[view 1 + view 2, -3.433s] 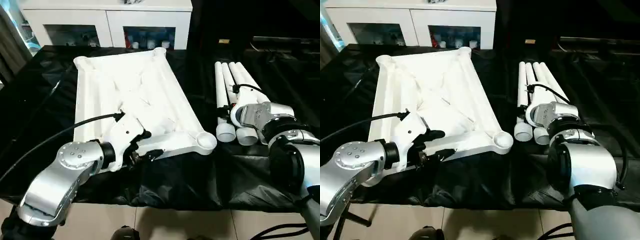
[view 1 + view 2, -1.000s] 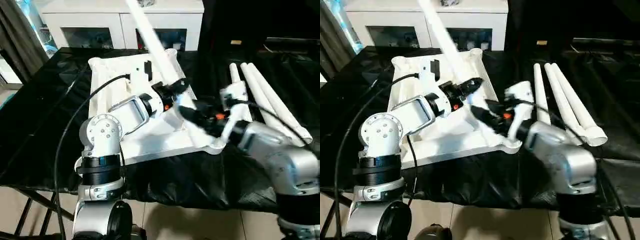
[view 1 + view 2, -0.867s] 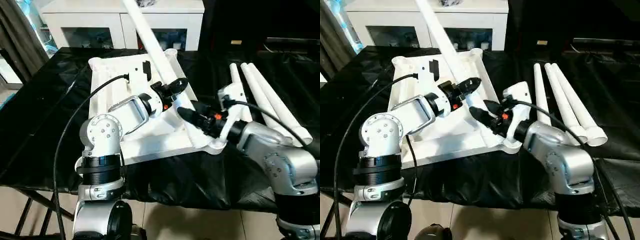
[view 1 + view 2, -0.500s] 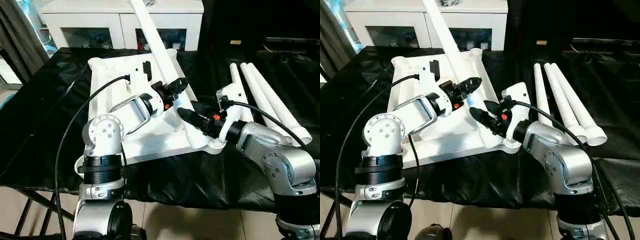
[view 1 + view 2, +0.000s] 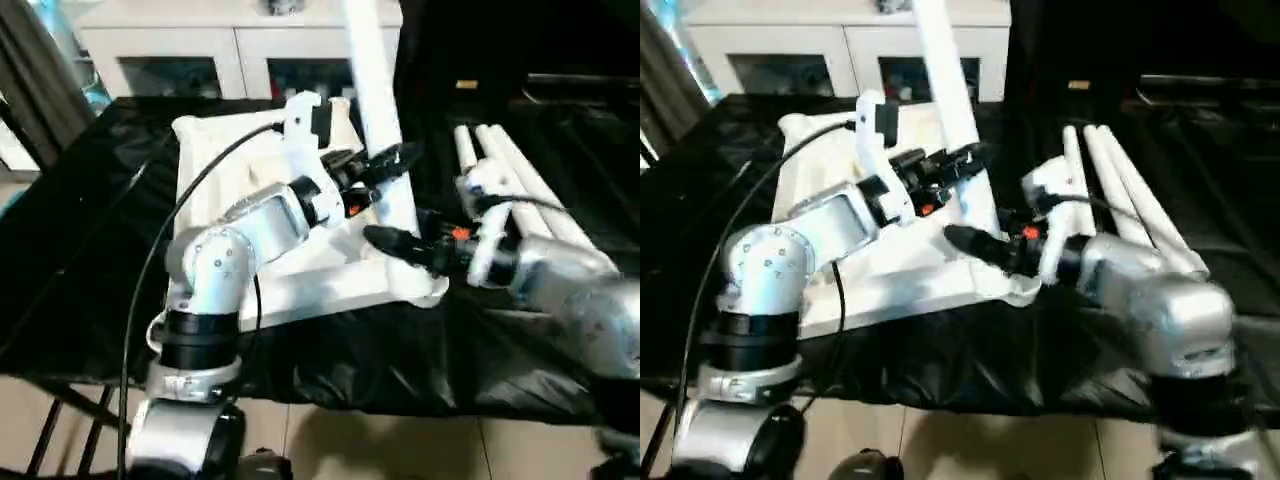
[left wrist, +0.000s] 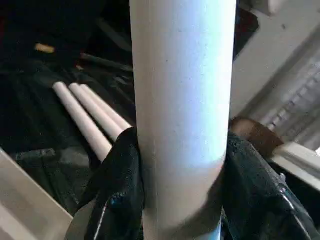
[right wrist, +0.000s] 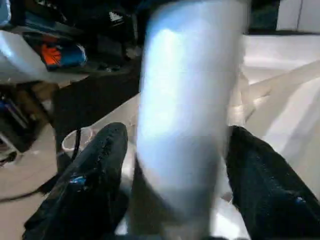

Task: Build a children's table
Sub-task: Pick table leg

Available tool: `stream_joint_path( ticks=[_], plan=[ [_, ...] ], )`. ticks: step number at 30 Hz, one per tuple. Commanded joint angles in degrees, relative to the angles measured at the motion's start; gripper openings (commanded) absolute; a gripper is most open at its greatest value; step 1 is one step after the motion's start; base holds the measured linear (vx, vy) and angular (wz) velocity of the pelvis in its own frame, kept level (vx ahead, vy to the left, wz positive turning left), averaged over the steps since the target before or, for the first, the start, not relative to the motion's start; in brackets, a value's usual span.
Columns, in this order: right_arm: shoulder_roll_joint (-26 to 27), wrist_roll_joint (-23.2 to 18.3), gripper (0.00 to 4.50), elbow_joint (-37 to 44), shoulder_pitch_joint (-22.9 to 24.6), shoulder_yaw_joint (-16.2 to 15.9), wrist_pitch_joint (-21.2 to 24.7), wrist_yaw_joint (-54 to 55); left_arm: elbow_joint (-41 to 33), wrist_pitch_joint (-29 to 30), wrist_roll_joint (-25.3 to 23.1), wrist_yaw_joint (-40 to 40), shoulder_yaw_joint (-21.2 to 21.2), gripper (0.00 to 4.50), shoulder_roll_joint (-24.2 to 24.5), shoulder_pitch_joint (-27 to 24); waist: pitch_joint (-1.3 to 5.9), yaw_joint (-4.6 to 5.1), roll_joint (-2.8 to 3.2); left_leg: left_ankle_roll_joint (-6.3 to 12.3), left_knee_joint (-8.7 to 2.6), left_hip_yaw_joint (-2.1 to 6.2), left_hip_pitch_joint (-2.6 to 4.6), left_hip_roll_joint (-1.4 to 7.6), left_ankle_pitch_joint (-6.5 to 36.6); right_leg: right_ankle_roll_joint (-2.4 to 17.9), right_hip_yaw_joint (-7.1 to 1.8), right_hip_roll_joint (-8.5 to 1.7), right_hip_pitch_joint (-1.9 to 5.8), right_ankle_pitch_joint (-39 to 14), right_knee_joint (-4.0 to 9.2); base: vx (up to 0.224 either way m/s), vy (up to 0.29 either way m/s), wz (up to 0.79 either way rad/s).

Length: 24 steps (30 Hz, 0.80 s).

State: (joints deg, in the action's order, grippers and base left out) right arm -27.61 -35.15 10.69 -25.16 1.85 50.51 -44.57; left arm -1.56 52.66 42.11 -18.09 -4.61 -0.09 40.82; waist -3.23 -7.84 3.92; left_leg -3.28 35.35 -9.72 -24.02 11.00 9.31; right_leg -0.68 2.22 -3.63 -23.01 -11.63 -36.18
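The white tabletop (image 5: 215, 150) lies underside up on the black cloth. One white leg (image 5: 375, 80) stands almost upright with its lower end at the near right corner socket (image 5: 425, 285). My left gripper (image 5: 385, 165) is shut on this leg partway up; its black fingers (image 6: 117, 175) press both sides of the tube (image 6: 182, 100). My right gripper (image 5: 385, 240) is open around the same leg (image 7: 185, 110) lower down, close above the socket, with its fingers (image 7: 100, 165) on either side. Three spare legs (image 5: 500, 170) lie side by side to the right of the tabletop.
A white cabinet with glass doors (image 5: 230, 50) stands behind the table. The black cloth (image 5: 90, 230) hangs over the table's front edge, with pale floor tiles (image 5: 400, 450) below. A grey curtain (image 5: 30, 70) hangs at the far left.
The leg has swung from leaning back and left to nearly upright, and both grippers have moved right with it. Earlier still, four legs lay at the right.
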Motion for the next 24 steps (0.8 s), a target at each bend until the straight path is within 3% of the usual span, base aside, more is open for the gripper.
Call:
stream_joint_path(
  ticks=[1, 6, 12, 24],
  plan=[
    [-1.68, -2.17, 3.5, -1.0, -1.24, 0.44, 2.02, -3.47, -2.48, 0.36, 1.32, -4.17, 0.98, 1.88, 1.64, -0.56, 4.63, 0.18, -1.1, 1.82, -3.35, 0.54, 1.77, 1.36, 5.85, 10.76, -1.8, -3.45, 2.94, -5.28, 4.3, 0.0, 0.0, 0.0],
    [-3.82, -2.54, 4.03, -3.53, -2.73, -0.39, 1.71, -7.38, -3.04, 0.75, 2.44, -8.11, 2.33, 1.88, 3.07, -0.72, 4.76, 0.07, -1.17, 2.45, -3.18, 0.39, 1.77, 1.49, 5.04, 12.16, -1.77, -3.49, 2.84, -3.86, 3.97, 0.0, 0.0, 0.0],
    [-6.31, -3.18, 4.33, -7.32, -5.42, -2.19, 2.32, -12.92, -3.36, 1.81, 3.77, -11.43, 3.63, 1.88, 3.95, -0.21, 4.73, -0.07, -1.18, 2.7, -3.08, 0.35, 1.73, 1.5, 5.37, 12.74, -1.72, -3.52, 2.88, -4.33, 3.92, 0.0, 0.0, 0.0],
    [-10.1, -3.73, 4.33, -8.88, -6.94, -7.52, 4.53, -22.28, -2.48, 2.14, 3.75, -14.87, 5.69, 1.88, 4.88, 0.81, 4.81, -0.25, -1.34, 3.11, -2.98, 0.4, 1.76, 1.62, 5.31, 13.31, -1.67, -3.59, 2.9, -4.86, 3.89, 0.0, 0.0, 0.0]
  ],
)
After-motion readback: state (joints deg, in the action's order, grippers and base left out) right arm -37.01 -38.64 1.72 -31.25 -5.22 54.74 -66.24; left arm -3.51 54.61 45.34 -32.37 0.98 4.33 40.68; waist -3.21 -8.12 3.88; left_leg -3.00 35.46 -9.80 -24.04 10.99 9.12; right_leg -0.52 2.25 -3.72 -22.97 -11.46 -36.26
